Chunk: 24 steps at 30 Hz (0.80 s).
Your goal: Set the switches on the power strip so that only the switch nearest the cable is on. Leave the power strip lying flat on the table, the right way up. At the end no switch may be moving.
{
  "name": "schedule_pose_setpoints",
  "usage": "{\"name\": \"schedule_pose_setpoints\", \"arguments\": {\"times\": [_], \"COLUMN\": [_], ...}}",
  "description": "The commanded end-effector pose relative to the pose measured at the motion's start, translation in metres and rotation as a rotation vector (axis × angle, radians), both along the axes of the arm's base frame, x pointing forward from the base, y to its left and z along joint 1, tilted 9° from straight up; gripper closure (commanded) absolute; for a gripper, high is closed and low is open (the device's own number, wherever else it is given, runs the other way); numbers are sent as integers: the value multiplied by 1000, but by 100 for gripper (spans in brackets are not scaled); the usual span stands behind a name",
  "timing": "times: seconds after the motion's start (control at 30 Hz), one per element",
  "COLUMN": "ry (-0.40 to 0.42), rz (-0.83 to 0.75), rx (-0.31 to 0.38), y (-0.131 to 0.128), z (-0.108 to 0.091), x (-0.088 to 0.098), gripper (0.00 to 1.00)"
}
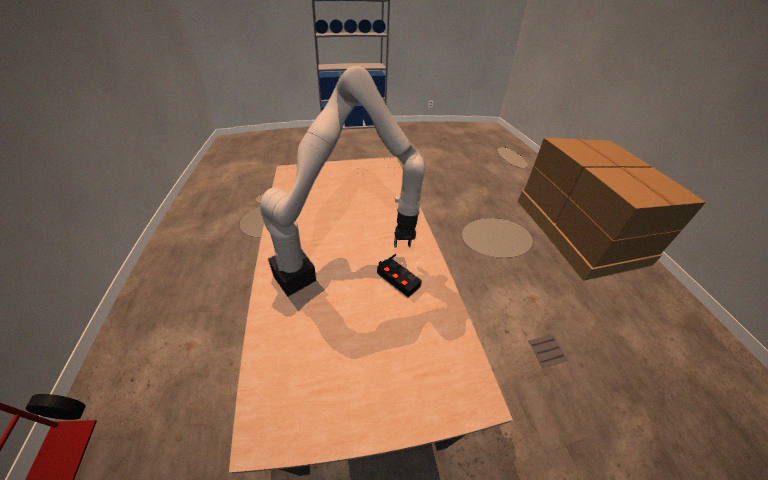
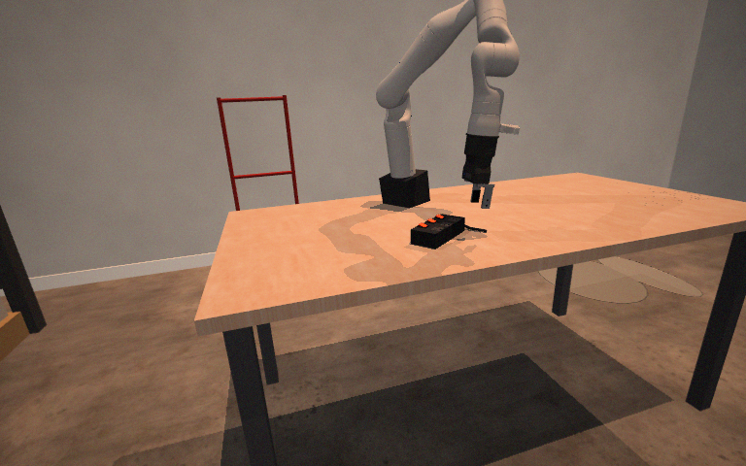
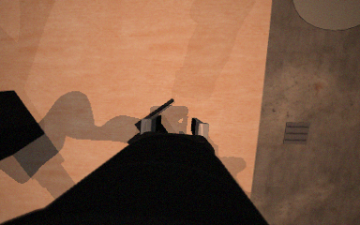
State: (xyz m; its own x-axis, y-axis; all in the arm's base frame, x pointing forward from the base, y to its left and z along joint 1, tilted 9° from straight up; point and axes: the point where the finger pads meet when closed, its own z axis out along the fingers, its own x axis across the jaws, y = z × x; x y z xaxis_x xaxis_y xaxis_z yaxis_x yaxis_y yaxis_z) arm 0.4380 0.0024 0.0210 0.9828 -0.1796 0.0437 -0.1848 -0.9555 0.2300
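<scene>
The black power strip (image 1: 399,277) lies flat on the wooden table, top side up, and also shows in the exterior view (image 2: 437,229). Three red switches (image 1: 395,275) sit in a row on its top; I cannot tell which way each is tipped. A short black cable (image 1: 389,258) sticks out of its far end toward the gripper. My gripper (image 1: 403,243) (image 2: 481,197) hangs open and empty a little above the table, just beyond the cable end. In the wrist view the fingertips stand apart with the cable (image 3: 159,109) just past them; the strip's body is hidden.
The arm's black base (image 1: 291,275) stands on the table left of the strip. The table's right edge (image 3: 262,117) is close to the gripper. Stacked cardboard boxes (image 1: 608,198) are on the floor to the right, a shelf (image 1: 351,56) at the back wall.
</scene>
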Motion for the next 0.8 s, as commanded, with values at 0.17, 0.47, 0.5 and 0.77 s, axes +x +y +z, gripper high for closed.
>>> {"name": "schedule_pose_setpoints", "arguments": {"times": [0.17,0.47,0.5,0.77], "ry": [-9,-17,-17,-32], "rz": [-36,-69,-69,-132], "rx": [3,5,5,9], "y": [-7,-13,-13,-25], "z": [1,1,1,2], "x": [-2,-5,-5,-9], "gripper": [0,0,0,0]}}
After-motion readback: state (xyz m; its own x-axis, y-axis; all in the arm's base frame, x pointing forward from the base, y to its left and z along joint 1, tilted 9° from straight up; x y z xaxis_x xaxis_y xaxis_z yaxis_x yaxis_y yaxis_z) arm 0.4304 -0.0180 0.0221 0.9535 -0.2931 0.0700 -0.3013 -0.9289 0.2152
